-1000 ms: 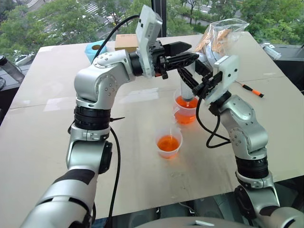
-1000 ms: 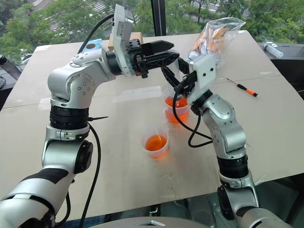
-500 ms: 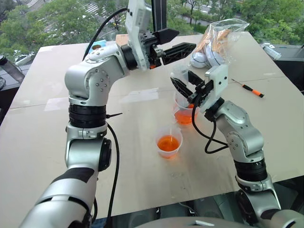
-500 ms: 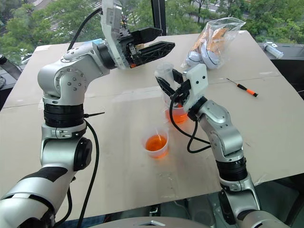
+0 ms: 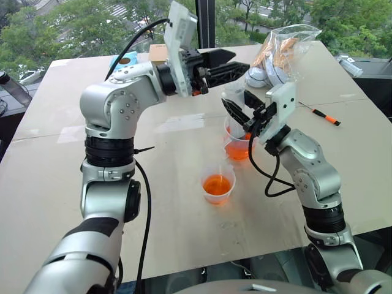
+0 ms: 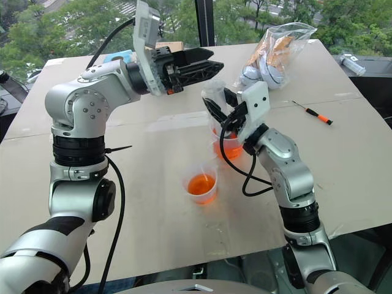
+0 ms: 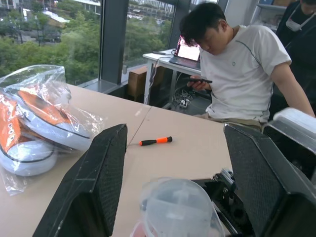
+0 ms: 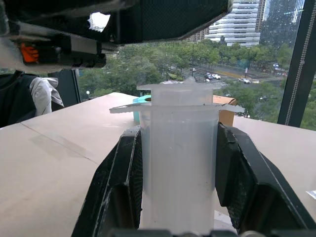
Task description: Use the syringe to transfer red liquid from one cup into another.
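Observation:
The syringe (image 5: 234,105) stands nearly upright with its tip down in the larger cup (image 5: 237,149), which holds red liquid (image 5: 239,151). My right gripper (image 5: 243,116) is shut on the clear barrel (image 8: 180,163), one black finger against each side. My left gripper (image 5: 236,62) hovers level just above the white plunger top (image 7: 178,207), pointing right. Its fingers (image 7: 94,187) are spread apart and hold nothing. The smaller cup (image 5: 217,185), also with orange-red liquid in it, sits on the table (image 5: 61,171) nearer to me.
A clear plastic bag (image 5: 283,52) of goods lies at the back right, and an orange-handled screwdriver (image 5: 324,116) lies to the right. A cardboard box (image 5: 160,55) and a blue object (image 5: 120,62) sit at the far edge. A seated person (image 7: 237,69) is beyond the table.
My left gripper lifted off the syringe's top and spread wide, then dropped back a little with its fingers closer together. The right gripper kept its hold on the barrel.

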`<state>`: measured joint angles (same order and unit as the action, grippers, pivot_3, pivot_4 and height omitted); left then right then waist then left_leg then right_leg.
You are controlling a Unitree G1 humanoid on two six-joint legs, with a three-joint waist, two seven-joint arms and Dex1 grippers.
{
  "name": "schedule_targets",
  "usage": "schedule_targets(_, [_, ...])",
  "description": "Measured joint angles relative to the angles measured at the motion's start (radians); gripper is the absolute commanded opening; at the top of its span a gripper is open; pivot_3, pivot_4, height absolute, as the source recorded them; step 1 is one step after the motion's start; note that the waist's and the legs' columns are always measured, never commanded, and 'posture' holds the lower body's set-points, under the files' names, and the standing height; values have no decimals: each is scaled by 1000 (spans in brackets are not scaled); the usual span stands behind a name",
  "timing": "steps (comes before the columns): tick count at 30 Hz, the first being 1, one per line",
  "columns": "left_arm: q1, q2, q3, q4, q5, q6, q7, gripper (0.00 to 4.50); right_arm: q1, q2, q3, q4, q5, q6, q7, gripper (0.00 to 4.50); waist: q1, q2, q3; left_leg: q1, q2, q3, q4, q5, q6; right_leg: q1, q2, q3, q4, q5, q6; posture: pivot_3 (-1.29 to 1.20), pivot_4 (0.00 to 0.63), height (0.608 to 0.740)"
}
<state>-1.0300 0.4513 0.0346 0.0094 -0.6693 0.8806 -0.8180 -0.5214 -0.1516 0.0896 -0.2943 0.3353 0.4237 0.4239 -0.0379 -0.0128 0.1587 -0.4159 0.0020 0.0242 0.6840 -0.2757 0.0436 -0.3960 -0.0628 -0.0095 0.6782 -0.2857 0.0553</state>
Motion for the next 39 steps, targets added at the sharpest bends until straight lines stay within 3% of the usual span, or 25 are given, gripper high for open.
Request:
schedule_targets(19, [31,12,-45,8,29,-15,-34,3177,-4,0,-1,2,0,-6,-3,1488,0,0,0,0,0,0,0,0,0,0,0,0,0,0,0,0,150,740])
schedule_targets(27, [32,9,-35,20,37,-28,-39,12,-3,-1,-1,2,-4,-1,-15,1488,0,0,0,0,0,0,0,0,0,0,0,0,0,0,0,0,150,740])
schedule_targets(39, [34,5,-35,21,41,-36,-50,12,-3,-1,-1,2,-4,1,-15,1488,0,0,0,0,0,0,0,0,0,0,0,0,0,0,0,0,150,740])
